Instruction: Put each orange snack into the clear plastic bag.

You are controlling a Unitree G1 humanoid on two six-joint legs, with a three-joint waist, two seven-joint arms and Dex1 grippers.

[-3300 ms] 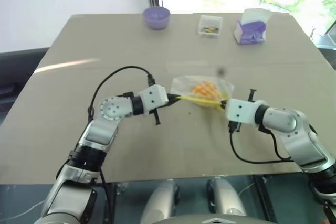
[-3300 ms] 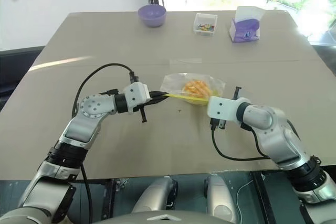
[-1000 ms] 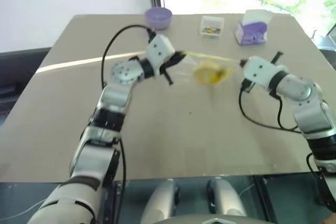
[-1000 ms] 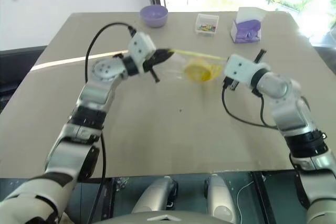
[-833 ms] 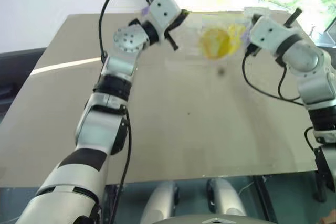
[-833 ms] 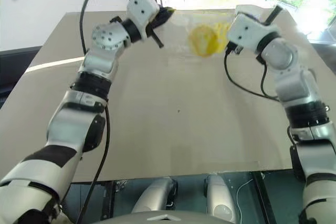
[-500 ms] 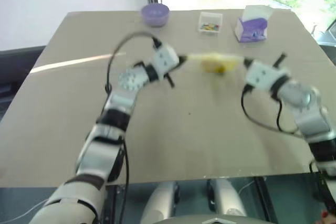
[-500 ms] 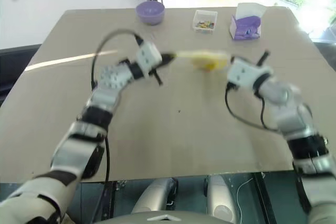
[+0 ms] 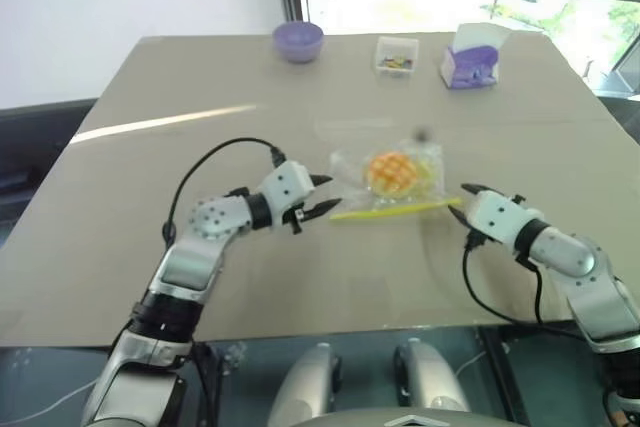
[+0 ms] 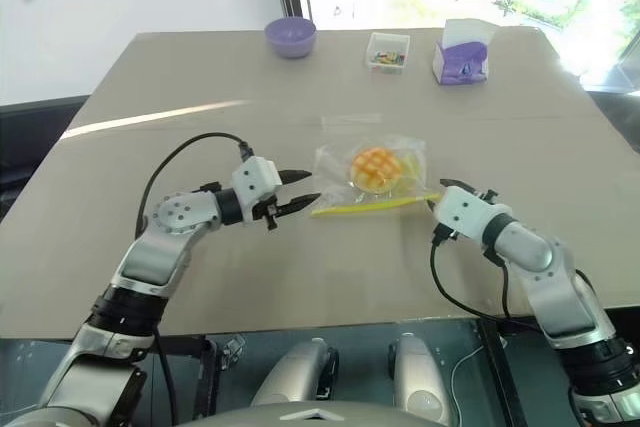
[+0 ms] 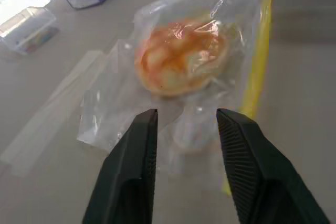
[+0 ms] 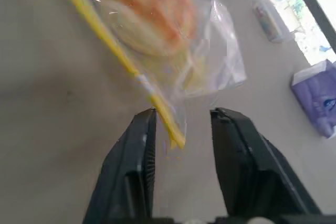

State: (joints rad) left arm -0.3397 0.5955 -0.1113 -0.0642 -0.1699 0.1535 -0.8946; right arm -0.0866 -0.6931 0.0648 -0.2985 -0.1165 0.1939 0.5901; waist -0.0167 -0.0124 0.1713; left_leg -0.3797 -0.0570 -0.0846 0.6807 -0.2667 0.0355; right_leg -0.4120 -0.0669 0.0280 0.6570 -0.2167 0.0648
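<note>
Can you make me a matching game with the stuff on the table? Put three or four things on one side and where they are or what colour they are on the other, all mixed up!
Things:
1. round orange-yellow snack with a criss-cross top
2. small rounded bowl
3. small clear box of colourful bits
4. long seal strip on the clear plastic bag

Descriptions:
A. purple, at the far edge of the table
B. yellow, lying between the two grippers
C. inside the crinkly clear plastic bag
D. at the far edge, between the bowl and the purple-and-white box

Pairs: 1-C, 2-A, 3-D, 4-B

Orange snack grid-patterned; clear plastic bag yellow-sealed; bowl purple.
</note>
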